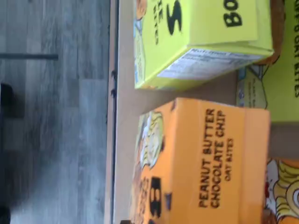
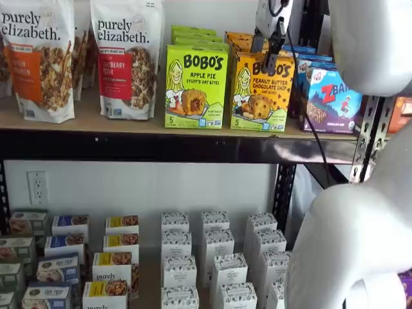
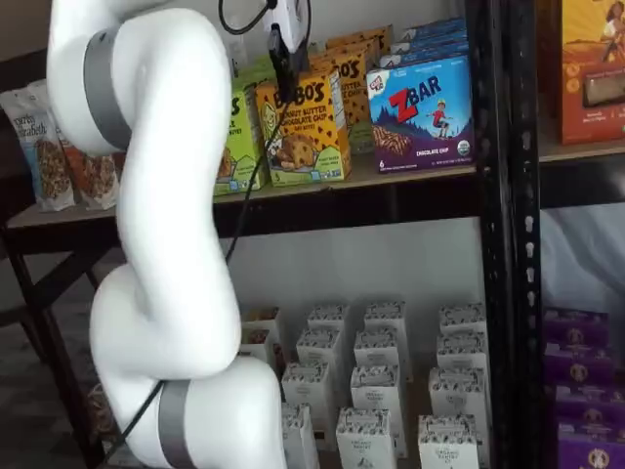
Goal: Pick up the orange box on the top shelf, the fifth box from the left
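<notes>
The orange box [image 2: 262, 91] stands upright at the front of the top shelf [image 2: 129, 125], between a lime-green BOBO'S box [image 2: 195, 87] and a blue ZBar box [image 2: 331, 96]. It shows in both shelf views [image 3: 305, 127]. My gripper [image 2: 265, 58] hangs at the box's upper edge, black fingers pointing down with a gap between them, and holds nothing. In a shelf view the gripper [image 3: 285, 73] shows side-on over the box's top left. The wrist view looks down on the orange box's top [image 1: 205, 163] with the lime-green box [image 1: 201, 42] beside it on the shelf board [image 1: 126, 116].
More orange and green boxes stand in rows behind the front ones [image 1: 280, 191]. Granola bags [image 2: 125, 58] fill the shelf's left part. A black upright [image 3: 503, 195] stands right of the ZBar box [image 3: 420, 107]. Small white boxes [image 2: 212, 257] fill the lower shelf. My white arm [image 3: 166, 244] stands before the shelves.
</notes>
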### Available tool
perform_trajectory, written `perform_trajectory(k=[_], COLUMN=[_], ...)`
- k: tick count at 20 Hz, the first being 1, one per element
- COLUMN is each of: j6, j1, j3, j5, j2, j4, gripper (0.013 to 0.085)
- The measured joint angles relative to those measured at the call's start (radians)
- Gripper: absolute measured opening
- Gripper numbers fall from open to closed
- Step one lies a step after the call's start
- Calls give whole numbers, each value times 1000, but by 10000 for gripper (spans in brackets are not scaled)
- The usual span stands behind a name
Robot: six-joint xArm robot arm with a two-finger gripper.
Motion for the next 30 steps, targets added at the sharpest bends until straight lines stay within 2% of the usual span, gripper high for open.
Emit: perform_trajectory(k=[3,8,17,19,22,24,30], j6=[16,29,23,21,19,18,15], j1=[28,46,27,26,24,22,19], j3=[-6,4,13,21,34,37,28], j5=[22,60,67,55,35,29,29], j2=[-1,9,33,28,19,17,22], j4=[-59,-93,-35,-33,-32,-29,-27], gripper=[850,850,850,770,730,650,650])
